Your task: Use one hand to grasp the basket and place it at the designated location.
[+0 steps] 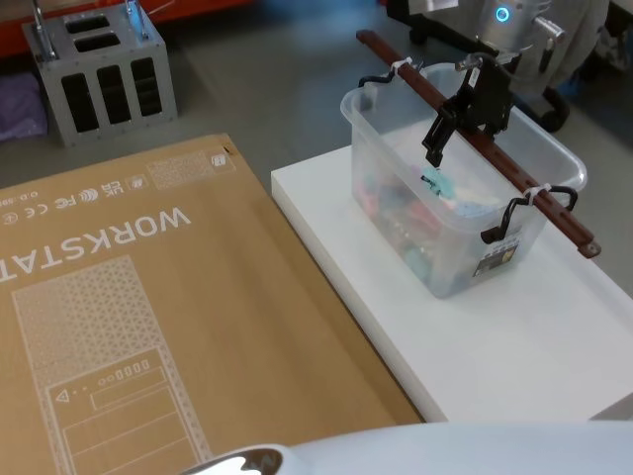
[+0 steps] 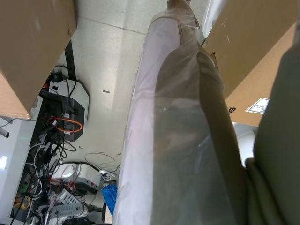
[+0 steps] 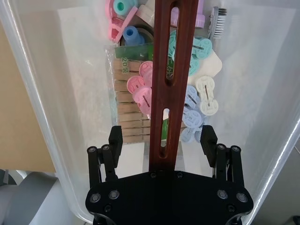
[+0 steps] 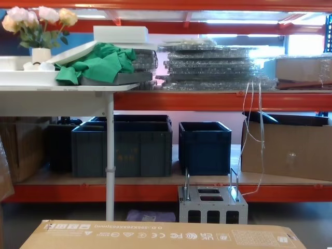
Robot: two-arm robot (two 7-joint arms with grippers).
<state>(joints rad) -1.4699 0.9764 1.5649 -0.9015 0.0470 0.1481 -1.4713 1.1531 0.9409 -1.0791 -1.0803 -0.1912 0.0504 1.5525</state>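
The basket [image 1: 465, 259] is a translucent whitish tub on a white platform [image 1: 514, 346], holding pegs and other small colourful items. A reddish-brown bar [image 1: 534, 190] runs across its top, tied with white straps to black wire handle loops [image 1: 509, 220] at both ends. My right gripper [image 1: 447, 127] hangs over the middle of the bar. In the right wrist view the right gripper [image 3: 161, 137] is open, with one black finger [image 3: 116, 138] on each side of the bar [image 3: 173, 56] and a gap on both sides. The basket wall [image 3: 37, 93] curves around below.
A large flat cardboard box [image 1: 129, 317] printed WORKSTATION lies left of the platform. A grey metal box with loop handles [image 1: 99, 74] stands on the floor behind it. Across the room are dark blue crates [image 4: 122, 148] on orange shelving and a white table [image 4: 62, 88].
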